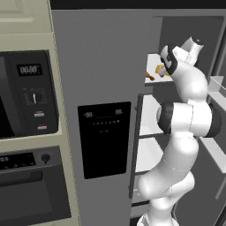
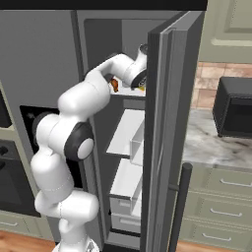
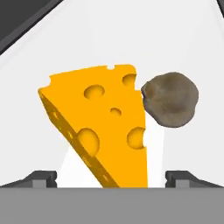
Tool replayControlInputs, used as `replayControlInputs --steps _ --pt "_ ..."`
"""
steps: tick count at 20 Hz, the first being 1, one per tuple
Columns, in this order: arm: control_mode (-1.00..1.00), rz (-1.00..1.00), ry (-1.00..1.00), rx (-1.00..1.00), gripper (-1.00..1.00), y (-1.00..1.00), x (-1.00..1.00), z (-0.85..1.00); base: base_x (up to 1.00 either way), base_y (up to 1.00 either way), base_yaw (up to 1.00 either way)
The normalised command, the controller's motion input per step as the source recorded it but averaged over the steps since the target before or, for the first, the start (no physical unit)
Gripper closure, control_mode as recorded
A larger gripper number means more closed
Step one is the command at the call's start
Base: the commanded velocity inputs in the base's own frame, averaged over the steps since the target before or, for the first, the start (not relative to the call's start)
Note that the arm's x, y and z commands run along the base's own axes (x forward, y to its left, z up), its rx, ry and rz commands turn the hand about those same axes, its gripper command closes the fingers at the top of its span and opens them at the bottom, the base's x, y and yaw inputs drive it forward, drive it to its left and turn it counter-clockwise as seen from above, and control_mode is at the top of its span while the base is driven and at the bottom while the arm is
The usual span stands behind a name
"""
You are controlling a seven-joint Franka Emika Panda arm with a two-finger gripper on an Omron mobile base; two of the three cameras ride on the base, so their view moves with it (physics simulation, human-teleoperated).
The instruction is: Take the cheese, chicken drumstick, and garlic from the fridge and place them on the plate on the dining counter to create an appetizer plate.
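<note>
Reaching into the fridge (image 1: 101, 66), the hand (image 3: 111, 177) hangs spread around the cheese (image 3: 103, 127) on the upper shelf (image 3: 183, 57), beside probably the garlic (image 3: 170, 99); next, pinch the wedge.

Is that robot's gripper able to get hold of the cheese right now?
Probably yes: the open gripper faces the cheese head-on, nothing between them. A brown-grey lump sits close beside it.
</note>
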Motion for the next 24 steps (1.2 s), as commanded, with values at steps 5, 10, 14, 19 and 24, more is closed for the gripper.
replayControlInputs --steps 5,10,14,19,24 --pt "-1.0 0.05 0.0 0.0 -1.0 -0.09 0.38 -0.12 0.0 0.0 0.0" --pt "-1.0 0.0 0.0 -0.02 -1.0 0.18 0.2 -0.25 0.0 0.0 0.0" --pt "-1.0 0.0 0.0 -0.06 -1.0 0.42 0.0 -0.29 0.0 0.0 0.0" --pt "-1.0 0.0 -0.02 -0.05 -1.0 0.46 0.1 -0.25 0.0 0.0 0.0" --pt "-1.0 0.0 -0.05 -0.02 -1.0 0.35 0.25 -0.31 0.0 0.0 0.0"
